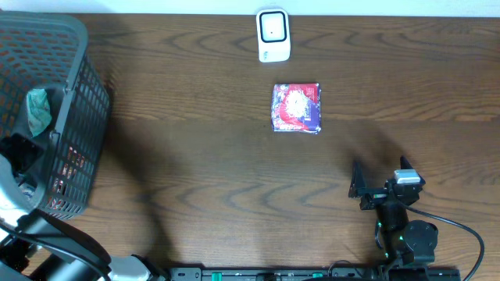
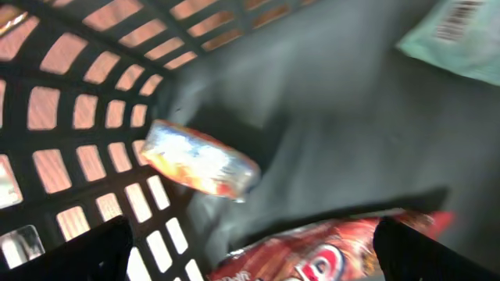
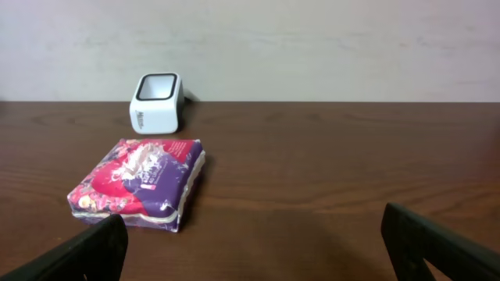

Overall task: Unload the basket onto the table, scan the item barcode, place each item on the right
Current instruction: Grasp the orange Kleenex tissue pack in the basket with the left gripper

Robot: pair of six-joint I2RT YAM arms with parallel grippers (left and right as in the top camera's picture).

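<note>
A flat purple-and-red pack (image 1: 296, 108) is seen on the bench (image 1: 195, 164), centre-right, just near of the scanner (image 1: 273, 35). It is almost square; no long axis can be told. Right hand (image 3: 258, 250) is spread wide, as is the left hand (image 2: 250, 261), down in the basket (image 1: 78, 86).

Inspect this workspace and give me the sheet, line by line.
Surface: dark wooden table.
Job's things: white scanner at the far edge; purple packet flat before it, apart; black basket at left with orange-white packet, red packet, pale green packet.
Clutter: nothing seen.
Grippers: left gripper open inside the basket, empty; right gripper open, empty, facing the purple packet.
Cables: black cable beside the right arm.
Surroundings: pale wall behind the table.
</note>
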